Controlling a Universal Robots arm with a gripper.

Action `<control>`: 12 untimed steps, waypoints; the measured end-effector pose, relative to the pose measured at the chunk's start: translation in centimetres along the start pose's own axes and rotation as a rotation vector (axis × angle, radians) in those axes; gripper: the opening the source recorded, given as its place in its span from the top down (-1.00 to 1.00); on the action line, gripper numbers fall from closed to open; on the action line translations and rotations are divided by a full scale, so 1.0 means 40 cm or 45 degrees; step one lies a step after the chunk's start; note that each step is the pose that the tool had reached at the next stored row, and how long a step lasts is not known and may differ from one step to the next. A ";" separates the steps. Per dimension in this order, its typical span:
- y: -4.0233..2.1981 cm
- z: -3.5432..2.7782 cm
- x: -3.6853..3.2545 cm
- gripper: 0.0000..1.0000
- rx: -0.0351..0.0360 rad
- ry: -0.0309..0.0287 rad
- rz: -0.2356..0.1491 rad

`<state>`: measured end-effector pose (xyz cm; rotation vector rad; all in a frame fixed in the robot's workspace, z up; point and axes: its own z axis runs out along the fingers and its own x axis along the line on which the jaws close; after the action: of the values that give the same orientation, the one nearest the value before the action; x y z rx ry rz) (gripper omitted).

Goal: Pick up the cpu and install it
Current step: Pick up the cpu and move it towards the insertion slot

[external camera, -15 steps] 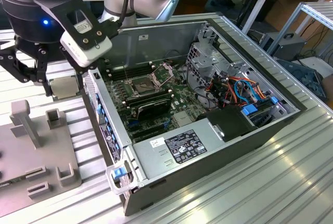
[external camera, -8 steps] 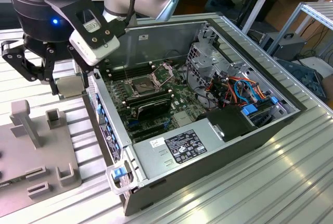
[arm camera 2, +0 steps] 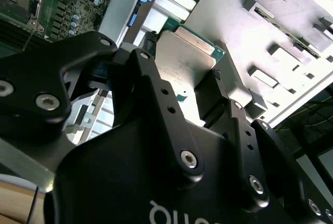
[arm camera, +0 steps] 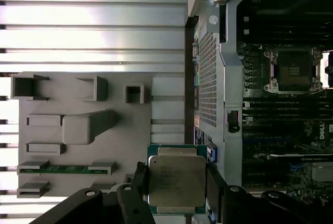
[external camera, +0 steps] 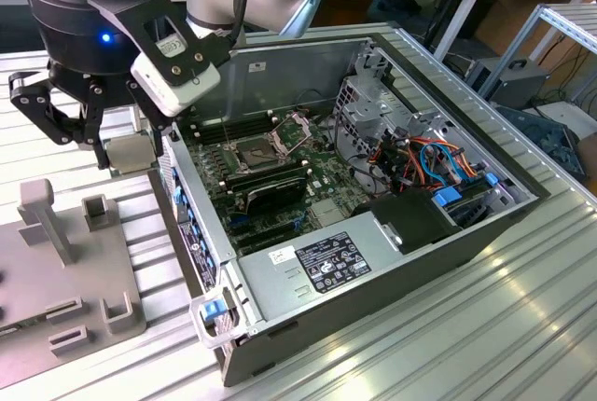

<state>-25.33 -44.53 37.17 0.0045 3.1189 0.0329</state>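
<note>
My gripper [external camera: 121,145] hangs above the slatted table just off the open computer case's [external camera: 373,196] side wall, on the exterior view's left. It is shut on the cpu [arm camera: 176,179], a flat square chip with a dull silver top and green edge, clamped between the black fingers [arm camera: 139,182] in both wrist views. The cpu [arm camera 2: 187,57] lies flat, and its grey top [external camera: 128,152] shows in the exterior view. The metal-framed socket [external camera: 255,152] on the green motherboard [external camera: 326,182] stands open with its hinged plate [external camera: 294,126] raised. The socket [arm camera: 293,69] is off to one side of the held chip.
A grey fixture tray [external camera: 65,261] with raised slots and posts lies on the table beside the case, holding a green memory stick [arm camera: 65,169]. Inside the case are black memory sticks [external camera: 270,186], a power supply [external camera: 326,261], a drive cage [external camera: 368,103] and coloured cables [external camera: 429,159].
</note>
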 end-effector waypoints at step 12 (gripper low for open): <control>0.000 0.001 -0.044 -0.09 0.0002 0.0001 0.000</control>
<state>-23.55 -44.53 37.16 0.0048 3.1190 0.0327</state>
